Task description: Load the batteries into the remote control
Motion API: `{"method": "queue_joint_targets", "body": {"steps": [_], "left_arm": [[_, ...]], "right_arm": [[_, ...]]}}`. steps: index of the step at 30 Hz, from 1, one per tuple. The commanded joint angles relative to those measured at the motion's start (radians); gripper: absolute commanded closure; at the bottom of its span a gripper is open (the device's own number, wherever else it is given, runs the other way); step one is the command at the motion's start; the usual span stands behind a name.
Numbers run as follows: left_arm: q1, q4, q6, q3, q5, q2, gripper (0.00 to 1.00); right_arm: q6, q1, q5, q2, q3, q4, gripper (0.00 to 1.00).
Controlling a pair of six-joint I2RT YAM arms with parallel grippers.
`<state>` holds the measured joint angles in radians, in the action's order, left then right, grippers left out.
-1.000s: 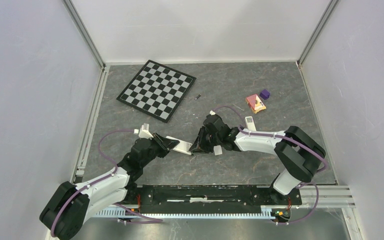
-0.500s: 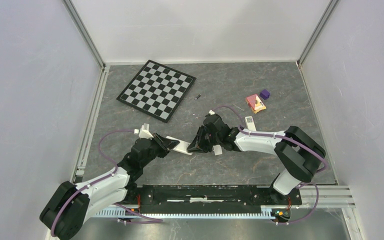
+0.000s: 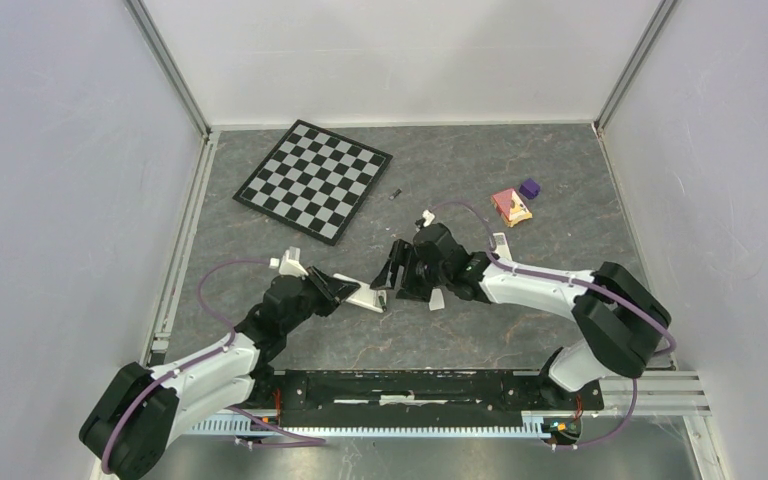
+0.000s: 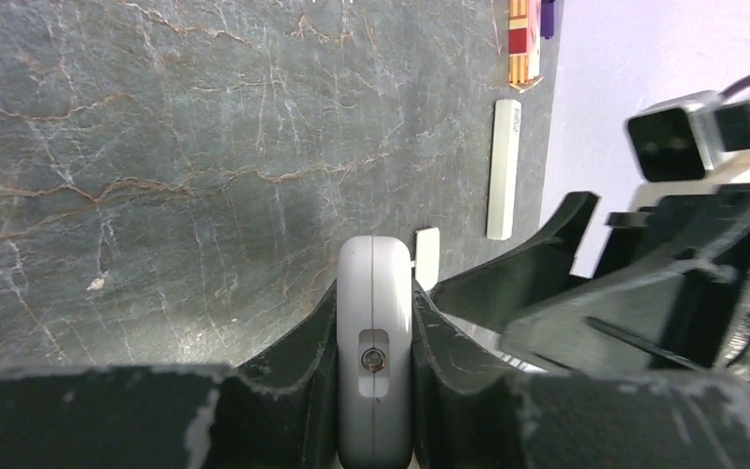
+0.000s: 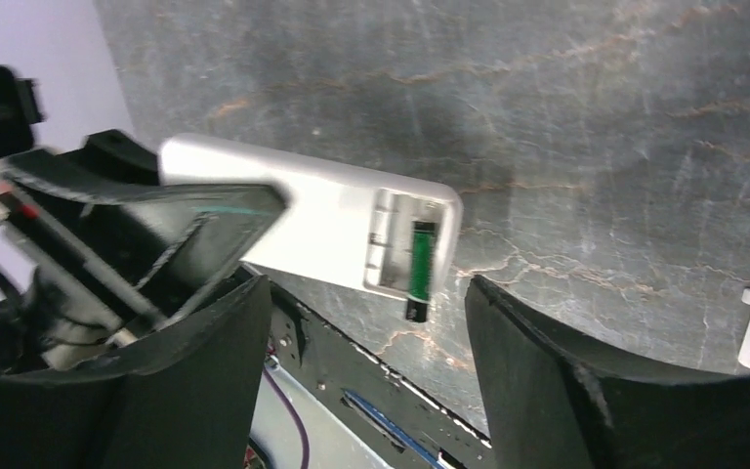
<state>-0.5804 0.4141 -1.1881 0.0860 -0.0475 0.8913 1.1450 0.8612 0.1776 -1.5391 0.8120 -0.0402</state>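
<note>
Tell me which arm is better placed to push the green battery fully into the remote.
Right. The left tool is shut on the white plastic remote control. The right tool is open, empty, right by the green-wrapped cylindrical battery sticking out of the compartment.

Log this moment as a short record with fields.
left gripper: shut on the remote
right gripper: open, empty, at the remote's end
battery: green, in the open compartment, one end poking past the edge
loose battery: lying near the chessboard, apart from it
</note>
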Motion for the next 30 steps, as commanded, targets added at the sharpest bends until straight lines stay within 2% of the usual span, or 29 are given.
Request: {"method": "queue_joint_targets", "body": {"steps": [1,3,8,10,16,25,30], "left_arm": [[-0.001,-0.014,0.03,0.05,-0.034,-0.009,0.98],[0.003,-0.022,0.061,0.069,-0.073,-0.007,0.98],[0.008,-0.064,0.184,0.149,-0.241,0.034,0.98],[0.009,-0.058,0.206,0.168,-0.285,0.061,0.98],[0.011,0.017,0.213,0.179,-0.321,0.136,0.98],[0.011,0.046,0.203,0.192,-0.347,0.174,0.98],[0.011,0.045,0.202,0.188,-0.342,0.176,0.98]], "right_arm": [[-0.077,-0.01,-0.034,0.079,0.006,0.054,0.21],[-0.182,-0.013,-0.042,0.098,0.013,0.043,0.19],[-0.442,-0.017,-0.118,0.104,0.059,-0.161,0.19],[-0.46,-0.017,-0.147,0.118,0.039,-0.204,0.18],[-0.45,-0.016,-0.074,0.15,-0.032,-0.154,0.21],[-0.434,-0.016,-0.019,0.158,-0.097,-0.079,0.36],[-0.432,-0.009,0.052,0.124,-0.108,-0.026,0.37]]}}
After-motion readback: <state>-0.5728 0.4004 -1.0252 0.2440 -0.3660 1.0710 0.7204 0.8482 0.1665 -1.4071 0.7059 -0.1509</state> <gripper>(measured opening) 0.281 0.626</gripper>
